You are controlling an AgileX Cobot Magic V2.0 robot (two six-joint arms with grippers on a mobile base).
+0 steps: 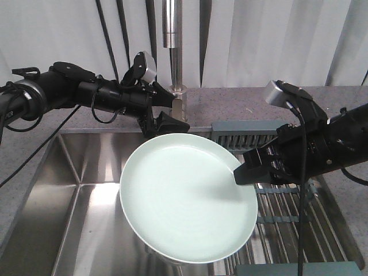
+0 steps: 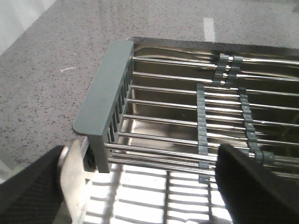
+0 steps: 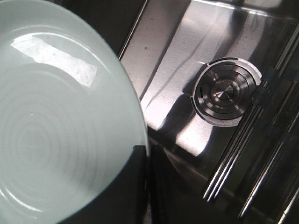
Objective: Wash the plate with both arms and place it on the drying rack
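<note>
The pale mint-green plate [image 1: 187, 198] hangs tilted over the sink, its face toward the front camera. My right gripper [image 1: 244, 171] is shut on its right rim. In the right wrist view the plate [image 3: 60, 116] fills the left and the gripper [image 3: 147, 156] pinches its edge. My left gripper [image 1: 165, 123] is open just behind the plate's far upper rim; whether it touches is unclear. In the left wrist view its fingers stand wide apart around the gripper's middle [image 2: 145, 186], over a bright glossy surface [image 2: 154, 205]. The drying rack [image 1: 287, 207] lies right of the plate and also fills the left wrist view [image 2: 187, 102].
The steel sink basin [image 1: 80, 195] lies below and left of the plate, its round drain [image 3: 226, 91] under the right gripper. A steel faucet [image 1: 172, 34] stands behind the left gripper. The rack's grey-blue end piece [image 2: 105, 100] borders the speckled counter [image 2: 46, 70].
</note>
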